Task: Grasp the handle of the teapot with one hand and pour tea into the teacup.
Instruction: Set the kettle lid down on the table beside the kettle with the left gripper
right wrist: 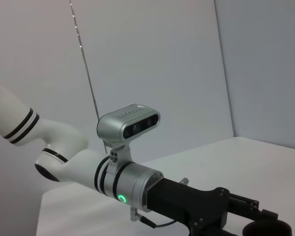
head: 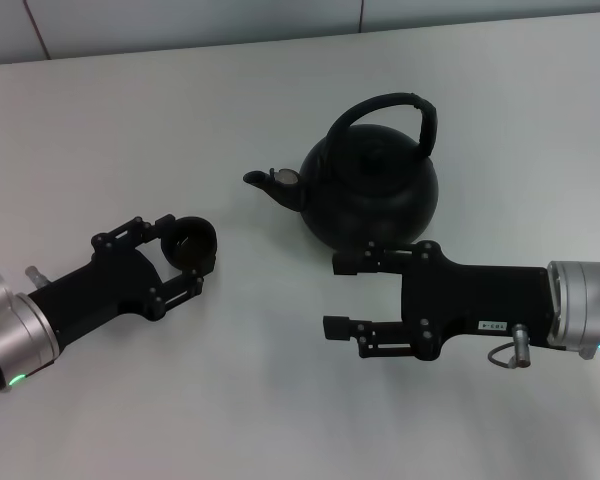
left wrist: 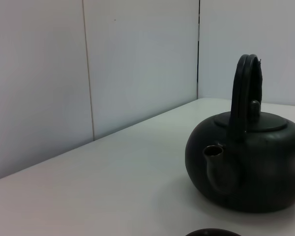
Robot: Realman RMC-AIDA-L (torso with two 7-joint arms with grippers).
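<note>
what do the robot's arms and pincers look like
Both arms are glossy white with black bands, ending in silver wrist cuffs lit by a small green light. The left pincer and right pincer are matte black with jointed metal fingers. The right one carries a small white label and a grey cable loop.

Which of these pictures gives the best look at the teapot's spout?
The left wrist view: the teapot stands close with its spout towards the camera, so it shows its open mouth and curve. The head view shows the spout smaller, from above, pointing toward the robot's left. The right wrist view shows no teapot, only the left end effector.
</note>
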